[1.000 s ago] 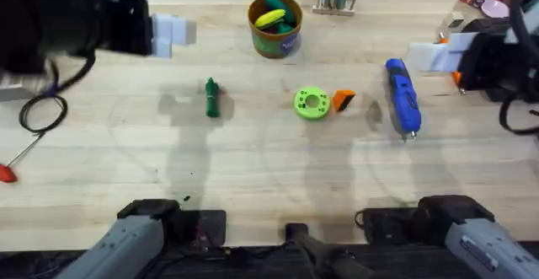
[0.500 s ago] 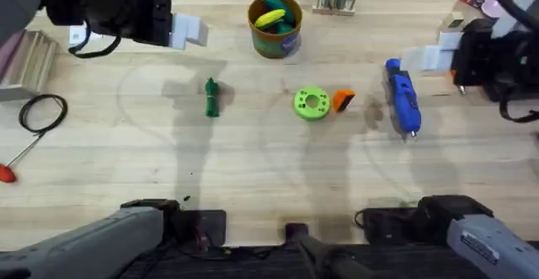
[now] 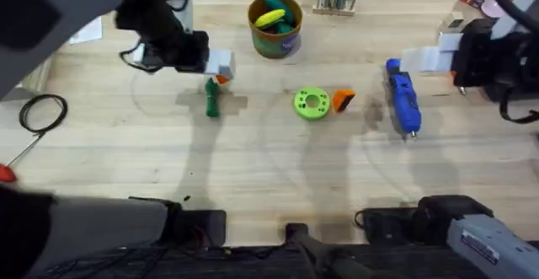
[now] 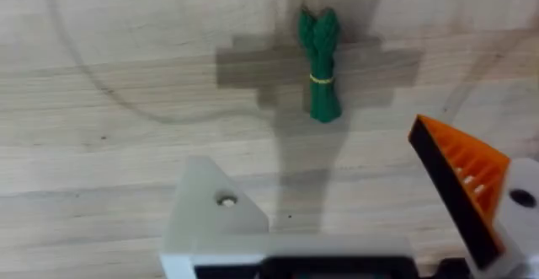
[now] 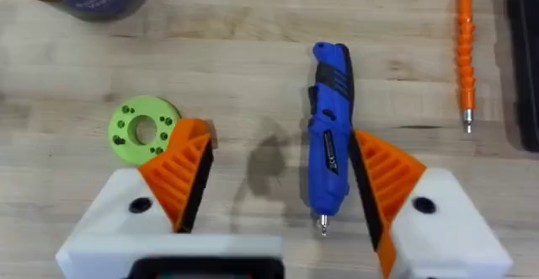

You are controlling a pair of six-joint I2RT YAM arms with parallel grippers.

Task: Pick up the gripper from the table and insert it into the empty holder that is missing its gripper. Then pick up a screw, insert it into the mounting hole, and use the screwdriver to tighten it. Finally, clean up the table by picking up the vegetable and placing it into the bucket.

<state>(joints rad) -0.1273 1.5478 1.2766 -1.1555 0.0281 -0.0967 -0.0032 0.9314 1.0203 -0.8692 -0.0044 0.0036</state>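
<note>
L gripper [image 3: 217, 65] hangs over the vegetable [image 3: 211, 98] at bench left-centre, jaws wide, holding nothing; one finger is a bare white holder [image 4: 210, 220], the other has an orange pad [image 4: 459, 182]. R gripper [image 3: 425, 58] sits by the bench's right edge, wide open, just beside the screwdriver [image 3: 402, 95], which lies flat right of centre. Loose orange gripper [image 3: 343, 100] lies mid-bench, touching the green disc [image 3: 312, 104]. Bucket [image 3: 274, 26] stands near the far edge, centre, w/ yellow and green pieces inside.
</note>
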